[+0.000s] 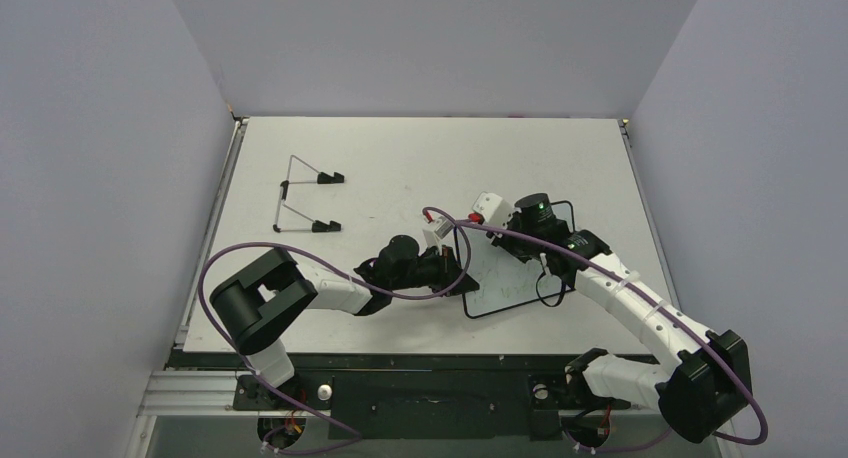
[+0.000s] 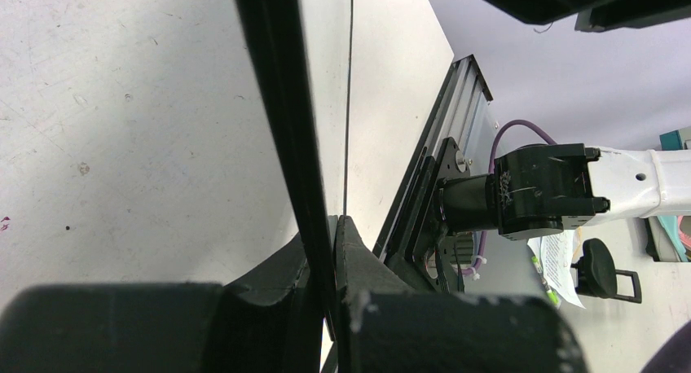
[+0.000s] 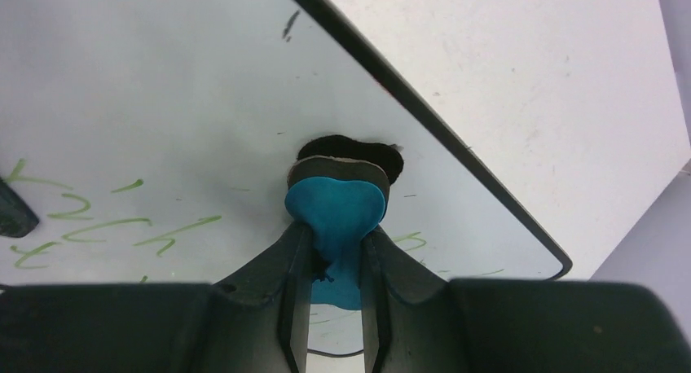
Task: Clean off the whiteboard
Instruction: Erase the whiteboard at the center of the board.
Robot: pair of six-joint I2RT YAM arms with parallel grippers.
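Right gripper (image 3: 335, 251): closed on the blue eraser (image 3: 334, 202), which is pressed flat to the whiteboard (image 3: 163, 80) directly beneath, for wiping.
Left gripper (image 2: 323, 259): clamped on the whiteboard's edge, so the board is steadied.
Green writing (image 3: 106, 226): just beside the eraser, not yet wiped.

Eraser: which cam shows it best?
Right wrist: the blue eraser sits centre frame, pinched in the right tool, its pad on the whiteboard beside green writing. Top view hides it under the right arm. Left wrist shows only the whiteboard's black edge, no eraser.
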